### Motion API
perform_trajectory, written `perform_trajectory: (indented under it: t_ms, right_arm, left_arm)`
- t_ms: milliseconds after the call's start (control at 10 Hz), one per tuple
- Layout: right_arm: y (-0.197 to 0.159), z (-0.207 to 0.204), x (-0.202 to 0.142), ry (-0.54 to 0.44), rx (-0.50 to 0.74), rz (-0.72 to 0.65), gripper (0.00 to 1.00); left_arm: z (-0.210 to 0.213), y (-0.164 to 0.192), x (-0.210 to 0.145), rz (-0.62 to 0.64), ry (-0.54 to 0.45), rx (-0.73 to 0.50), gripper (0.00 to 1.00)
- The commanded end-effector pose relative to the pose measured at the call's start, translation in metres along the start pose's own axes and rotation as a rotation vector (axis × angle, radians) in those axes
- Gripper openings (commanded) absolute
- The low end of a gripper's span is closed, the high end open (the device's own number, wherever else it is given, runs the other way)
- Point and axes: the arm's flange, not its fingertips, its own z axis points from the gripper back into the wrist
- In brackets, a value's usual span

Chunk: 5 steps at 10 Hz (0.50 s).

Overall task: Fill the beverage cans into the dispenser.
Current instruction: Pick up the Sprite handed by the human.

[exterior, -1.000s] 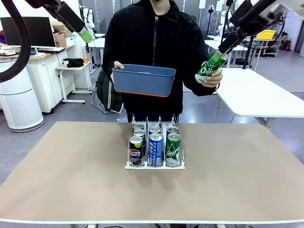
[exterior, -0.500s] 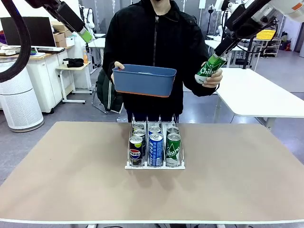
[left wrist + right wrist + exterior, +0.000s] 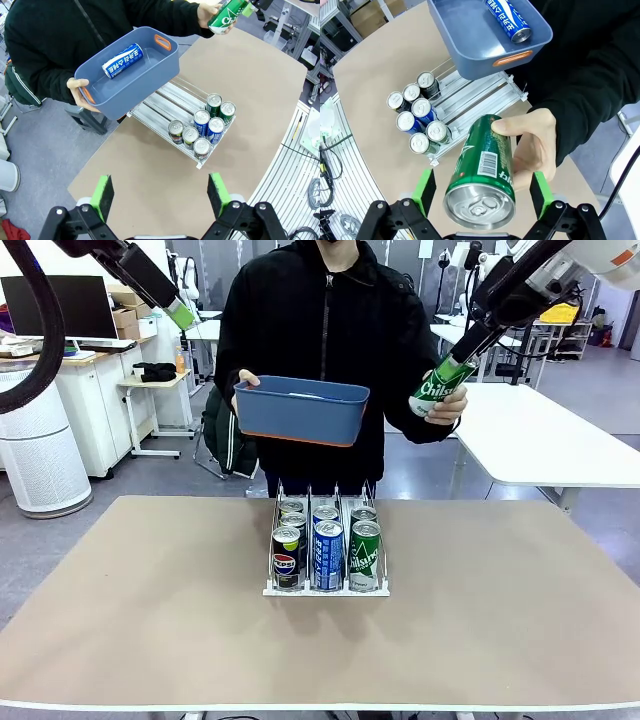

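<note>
lol the right gripper [image 3: 482, 192] has its jaws wide open around the green can [image 3: 482, 165] in the person's hand [image 3: 532, 145]. The left gripper [image 3: 161, 192] jaws are wide open too, empty.

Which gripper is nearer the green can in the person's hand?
Right: the right gripper stands open on either side of the green can; the left gripper hangs high, far off.

Both arms are held high. The left arm [image 3: 118, 258] comes in from the upper left and slants down toward the middle; the left gripper [image 3: 182, 316] has its jaws spread wide, green pads [image 3: 103, 192] well apart. The right arm [image 3: 540, 265] slants down from the upper right, and the right gripper [image 3: 466, 344] points down and leftward, jaws likewise wide apart.
</note>
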Motion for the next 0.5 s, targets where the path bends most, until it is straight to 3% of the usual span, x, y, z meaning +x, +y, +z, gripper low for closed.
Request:
perform_trajectory:
  t_ms: [0, 400]
  right_arm:
    - [-0.0017, -0.0017, -0.0038, -0.006, 0.028, -0.003, 1.0]
    - [-0.0002, -0.0067, -0.0024, -0.001, 0.033, -0.007, 1.0]
  left_arm:
    - [0.0005, 0.0003, -0.0005, 0.006, -0.003, -0.002, 1.0]
    - [0.0005, 0.0003, -0.0005, 0.006, -0.003, -0.002, 1.0]
